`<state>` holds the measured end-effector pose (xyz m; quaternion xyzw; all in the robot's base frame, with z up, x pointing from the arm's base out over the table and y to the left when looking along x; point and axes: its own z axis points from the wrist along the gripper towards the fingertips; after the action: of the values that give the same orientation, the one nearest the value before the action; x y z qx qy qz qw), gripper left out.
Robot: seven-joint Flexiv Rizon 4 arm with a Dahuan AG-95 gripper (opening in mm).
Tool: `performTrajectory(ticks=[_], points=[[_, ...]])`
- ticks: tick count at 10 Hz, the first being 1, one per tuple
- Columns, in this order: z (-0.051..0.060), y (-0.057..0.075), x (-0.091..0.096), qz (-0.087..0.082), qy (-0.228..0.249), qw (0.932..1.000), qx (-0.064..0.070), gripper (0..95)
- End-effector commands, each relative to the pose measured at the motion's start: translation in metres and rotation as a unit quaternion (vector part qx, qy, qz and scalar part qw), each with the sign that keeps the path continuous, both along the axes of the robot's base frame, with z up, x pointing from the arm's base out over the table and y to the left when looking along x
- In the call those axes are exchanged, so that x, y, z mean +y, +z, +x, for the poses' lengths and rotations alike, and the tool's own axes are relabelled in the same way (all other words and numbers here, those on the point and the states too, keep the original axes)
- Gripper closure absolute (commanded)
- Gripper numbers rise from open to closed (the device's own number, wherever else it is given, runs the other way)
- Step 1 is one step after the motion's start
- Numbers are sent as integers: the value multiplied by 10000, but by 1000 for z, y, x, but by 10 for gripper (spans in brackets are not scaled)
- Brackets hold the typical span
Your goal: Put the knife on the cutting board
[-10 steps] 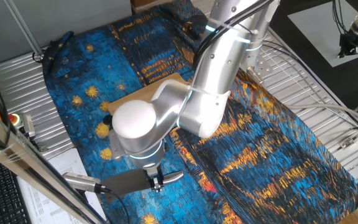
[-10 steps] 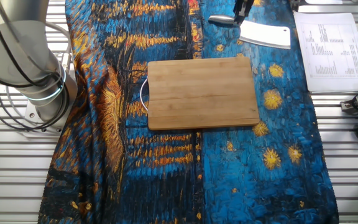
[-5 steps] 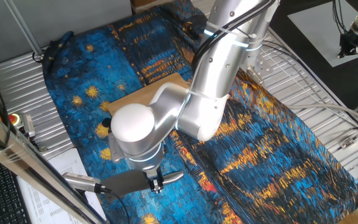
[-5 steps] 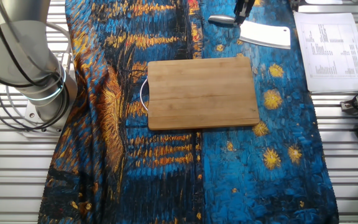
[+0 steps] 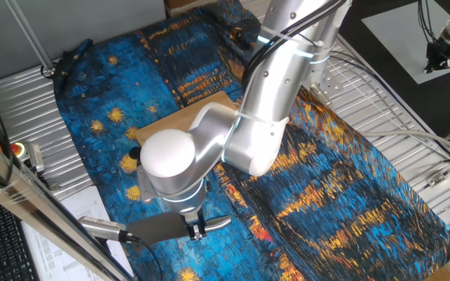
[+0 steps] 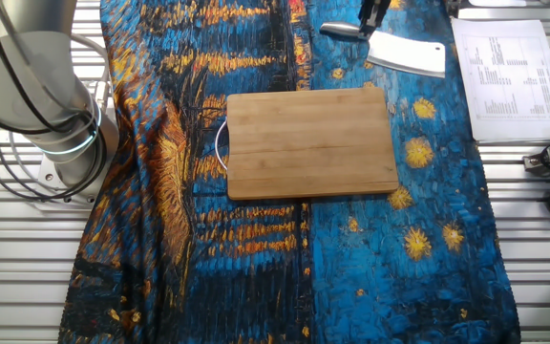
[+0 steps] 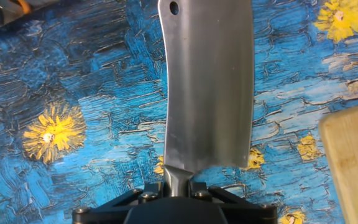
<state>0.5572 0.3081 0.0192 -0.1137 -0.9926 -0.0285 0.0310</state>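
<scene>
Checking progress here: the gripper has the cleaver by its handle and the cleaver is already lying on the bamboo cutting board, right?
Not quite. The gripper does hold the cleaver by its handle, but the cleaver is over the blue painted cloth, beside the bamboo cutting board, not on it. The other fixed view shows the gap.

Slatted metal table [image 6: 256, 330], blue-and-orange starry cloth [image 6: 390, 258] spread over it, bamboo cutting board [image 6: 311, 141] flat on the cloth, printed paper [image 6: 506, 67] beside it
</scene>
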Motion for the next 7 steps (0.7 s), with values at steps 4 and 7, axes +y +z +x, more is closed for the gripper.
performTrajectory(ticks=[4,7], points=[[0,-5,2,-82,32,10000,-28,570],[0,-7,4,-92,-8,10000,-20,760]])
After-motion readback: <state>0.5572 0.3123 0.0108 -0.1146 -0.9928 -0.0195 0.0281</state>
